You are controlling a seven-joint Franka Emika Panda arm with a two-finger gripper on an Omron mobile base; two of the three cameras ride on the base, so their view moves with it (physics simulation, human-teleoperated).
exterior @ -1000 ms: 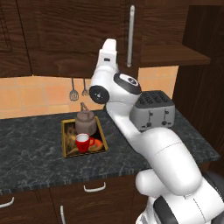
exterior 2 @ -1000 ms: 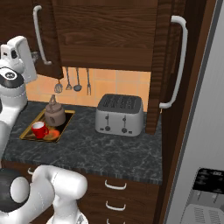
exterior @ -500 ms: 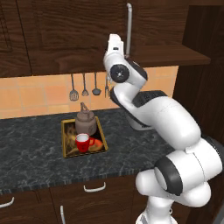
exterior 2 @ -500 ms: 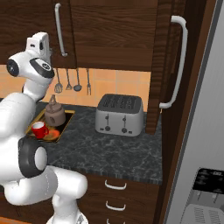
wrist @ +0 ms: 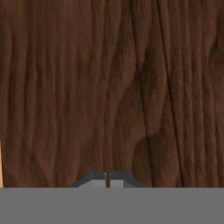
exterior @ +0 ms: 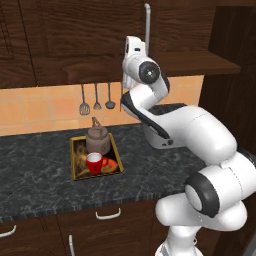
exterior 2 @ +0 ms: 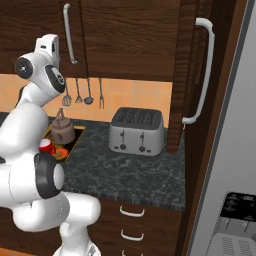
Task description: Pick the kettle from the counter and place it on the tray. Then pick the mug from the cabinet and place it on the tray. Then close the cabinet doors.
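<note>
Looking from the left base view, the kettle (exterior: 97,139) and the mug (exterior: 94,162) both sit on the tray (exterior: 75,159), the mug just in front of the kettle, so what remains is the cabinet doors. The hand is raised against the underside edge of the cabinet door (exterior: 85,35), close beside its white bar handle (exterior: 147,27), whose long axis runs straight up and down. The fingers are hidden behind the wrist in this view, so the door lies directly ahead of the hand with no clear gap.

From the right base view, the same left-hand door (exterior 2: 35,30) looks nearly flush with the cabinet front, its handle (exterior 2: 68,34) just beside the wrist. The other door (exterior 2: 189,75) stands swung out toward the camera, well apart from the hand and past the toaster (exterior 2: 137,131), its handle (exterior 2: 204,70) also vertical. That open door looks to be the one left to deal with, and it lies to the hand's right.

In the hand view, the gripper (wrist: 107,176) is pressed together with nothing between the tips, pointing squarely at wood grain that runs top to bottom, very near or touching.
</note>
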